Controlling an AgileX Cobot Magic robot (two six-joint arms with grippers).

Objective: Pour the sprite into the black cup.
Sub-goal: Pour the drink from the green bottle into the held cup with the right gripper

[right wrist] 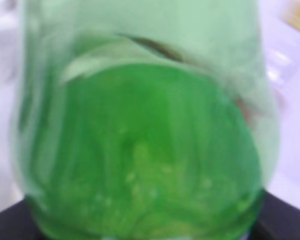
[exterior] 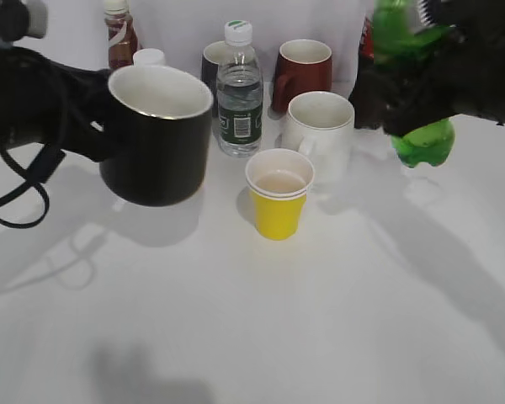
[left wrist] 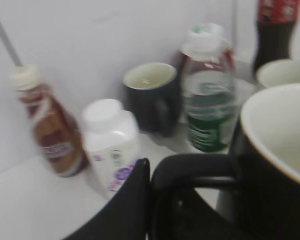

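Four mugs: black cup point(exterior: 158, 135), narrower dark mug point(exterior: 212, 61), dark red mug point(exterior: 304, 72), white mug point(exterior: 320, 126). One yellow paper cup point(exterior: 279, 195). Four tall bottles: green sprite point(exterior: 422, 139), clear water bottle point(exterior: 239, 93), dark cola bottle point(left wrist: 275, 27), brown drink bottle point(exterior: 119, 34). One small white bottle point(left wrist: 111, 140).

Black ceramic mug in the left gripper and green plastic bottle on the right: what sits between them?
In the exterior view, between the black mug and green bottle stand a clear water bottle, yellow paper cup and white mug.
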